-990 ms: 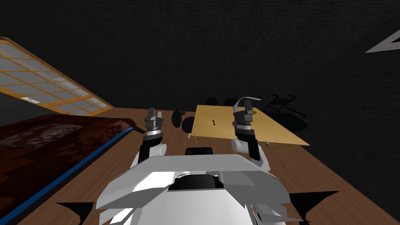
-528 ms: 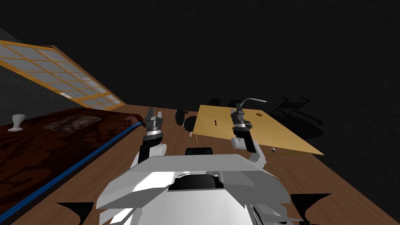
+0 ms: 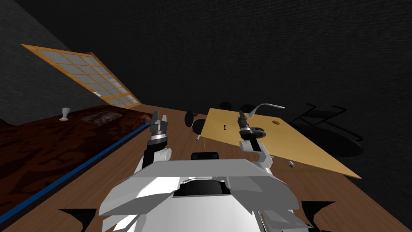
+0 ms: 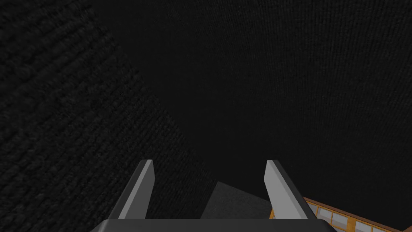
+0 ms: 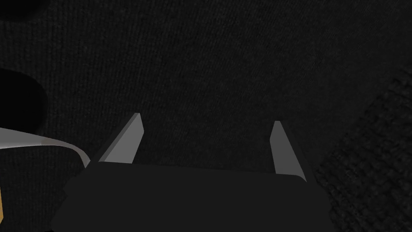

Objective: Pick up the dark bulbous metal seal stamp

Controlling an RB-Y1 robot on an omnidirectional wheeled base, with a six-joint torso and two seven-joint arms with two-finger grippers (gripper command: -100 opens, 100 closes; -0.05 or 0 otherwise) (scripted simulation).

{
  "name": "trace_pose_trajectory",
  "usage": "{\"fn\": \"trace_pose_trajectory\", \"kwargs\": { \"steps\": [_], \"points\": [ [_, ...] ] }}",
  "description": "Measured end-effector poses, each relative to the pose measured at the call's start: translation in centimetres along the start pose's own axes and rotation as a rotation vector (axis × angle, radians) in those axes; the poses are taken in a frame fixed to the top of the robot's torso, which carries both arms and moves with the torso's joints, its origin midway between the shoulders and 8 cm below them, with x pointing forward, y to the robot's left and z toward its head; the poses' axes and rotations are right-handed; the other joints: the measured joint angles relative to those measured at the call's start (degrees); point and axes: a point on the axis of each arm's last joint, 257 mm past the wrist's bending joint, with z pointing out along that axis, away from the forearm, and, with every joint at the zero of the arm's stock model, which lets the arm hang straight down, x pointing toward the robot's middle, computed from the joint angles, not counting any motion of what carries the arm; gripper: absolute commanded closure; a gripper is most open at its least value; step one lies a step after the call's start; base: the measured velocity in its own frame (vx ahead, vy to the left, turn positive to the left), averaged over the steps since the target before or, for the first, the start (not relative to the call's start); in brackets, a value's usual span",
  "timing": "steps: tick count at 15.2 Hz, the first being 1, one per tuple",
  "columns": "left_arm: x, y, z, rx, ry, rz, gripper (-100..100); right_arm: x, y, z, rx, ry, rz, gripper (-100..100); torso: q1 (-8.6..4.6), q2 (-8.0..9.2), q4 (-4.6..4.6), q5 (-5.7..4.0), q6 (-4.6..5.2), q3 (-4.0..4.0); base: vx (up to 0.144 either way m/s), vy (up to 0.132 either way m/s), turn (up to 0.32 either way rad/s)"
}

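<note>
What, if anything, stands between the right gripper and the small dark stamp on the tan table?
Nothing visible does. The stamp sits alone on the bare tan table, just to the left of the open right gripper in the head view. The curved grey strip lies beyond the gripper, not between the two.

1. The left gripper [image 4: 209,162] holds its two light grey fingers [image 4: 141,189] spread wide apart.
2. Beyond the gripper stands a dark, textured wall [image 4: 241,80].
3. Just beside one of the gripper's fingers shows an orange-framed window [image 4: 326,214].
</note>
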Motion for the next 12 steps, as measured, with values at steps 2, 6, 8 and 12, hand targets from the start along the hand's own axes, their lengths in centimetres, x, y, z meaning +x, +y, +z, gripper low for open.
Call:
{"fn": "trace_pose_trajectory", "kwargs": {
  "steps": [2,6,8,12],
  "points": [
    [0.0,0.0,0.0,0.0,0.0,0.0,0,-0.2,-2.0,0.2,0.048,0.007,-0.036,-100,0.03,-0.04,-0.01,0.01,-0.04,-0.02,-0.017,-0.021,0.144],
    [0.0,0.0,0.0,0.0,0.0,0.0,0,-0.4,-5.5,0.5,0.129,0.017,-0.091,-100,0.03,-0.06,-0.02,0.01,-0.02,-0.04,-0.02,-0.024,0.171],
    [0.0,0.0,0.0,0.0,0.0,0.0,0,-1.0,-7.8,0.4,0.178,0.022,-0.126,-100,0.02,-0.05,-0.01,0.01,-0.04,-0.03,-0.027,-0.027,0.284],
    [0.0,0.0,0.0,0.0,0.0,0.0,0,-1.8,-11.7,0.3,0.281,0.034,-0.199,-100,0.0,-0.06,-0.01,0.0,-0.04,-0.04,-0.02,-0.03,0.158]
  ]
}}
